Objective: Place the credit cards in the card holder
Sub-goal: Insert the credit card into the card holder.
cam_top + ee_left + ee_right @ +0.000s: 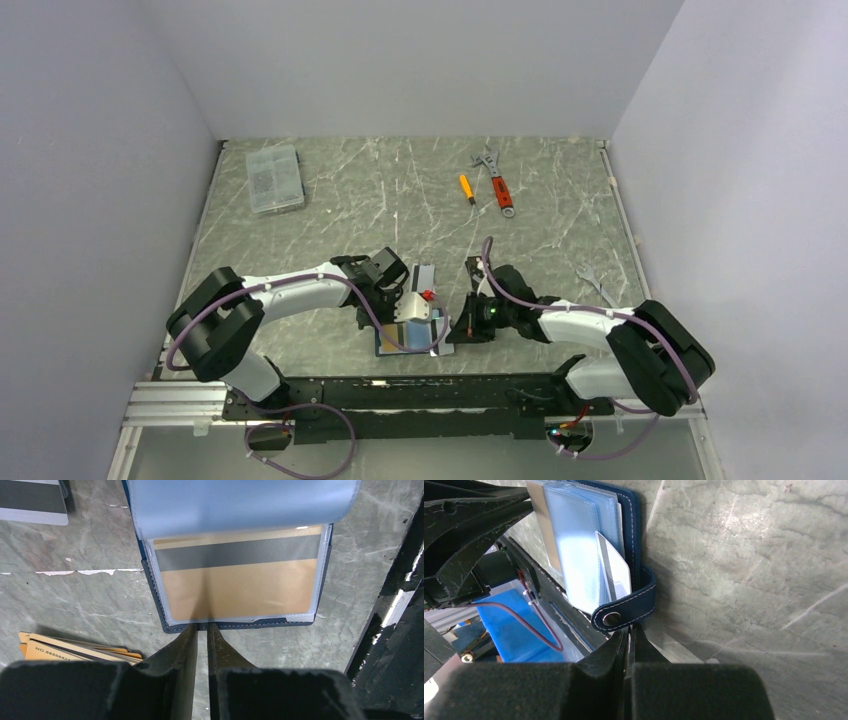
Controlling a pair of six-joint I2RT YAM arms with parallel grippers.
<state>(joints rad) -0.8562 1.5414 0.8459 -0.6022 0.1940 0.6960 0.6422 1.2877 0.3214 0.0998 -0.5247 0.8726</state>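
Observation:
The navy card holder [428,282] lies open between my arms. In the left wrist view an orange-tan credit card [240,590] with a dark stripe sits inside its clear sleeve, and a pale sleeve page [240,502] curls above it. My left gripper [202,626] has its tips at the holder's near edge [260,624]. Its jaws stand a narrow slit apart, with bare table showing between them. My right gripper [630,629] is shut, tips right under the snap tab [624,612]. A white-grey card [616,570] stands in another sleeve.
A stack of orange-tan cards [75,650] and a white-grey striped card [30,502] lie behind the holder. At the back stand a clear plastic box [274,178], an orange screwdriver [466,188] and a red-handled wrench [497,185]. The right arm [395,610] is close beside the holder.

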